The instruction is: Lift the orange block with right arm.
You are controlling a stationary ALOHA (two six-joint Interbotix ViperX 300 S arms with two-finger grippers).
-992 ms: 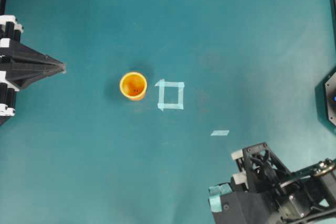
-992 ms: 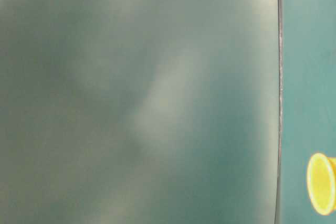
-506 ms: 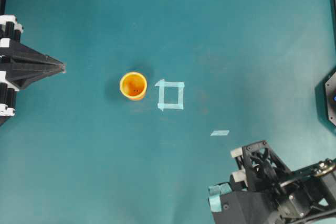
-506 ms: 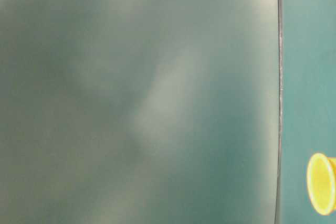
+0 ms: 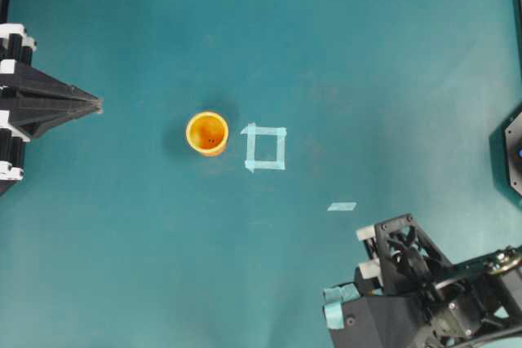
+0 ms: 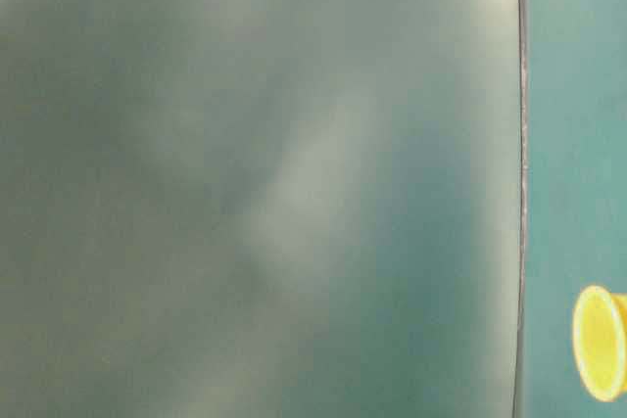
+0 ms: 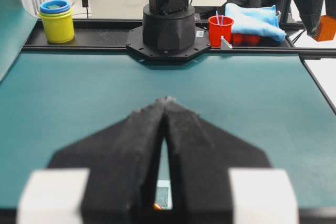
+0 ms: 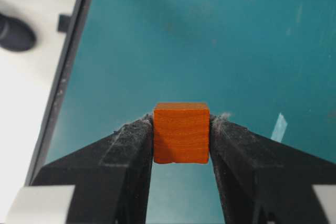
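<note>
The orange block is a small cube pinched between the black fingers of my right gripper, held above the teal table. In the overhead view the right arm is at the bottom right, with teal tape on its front; the block is hidden under it there. The block also shows far off in the left wrist view, up in the air. My left gripper is shut and empty at the left edge, its tips together.
A round orange-yellow cup stands left of a tape square; it also shows in the table-level view. A tape strip lies above the right arm. The right arm's base stands at the far edge.
The right arm has shifted slightly in the overhead view, still holding the block. The left arm and the cup have not moved.
</note>
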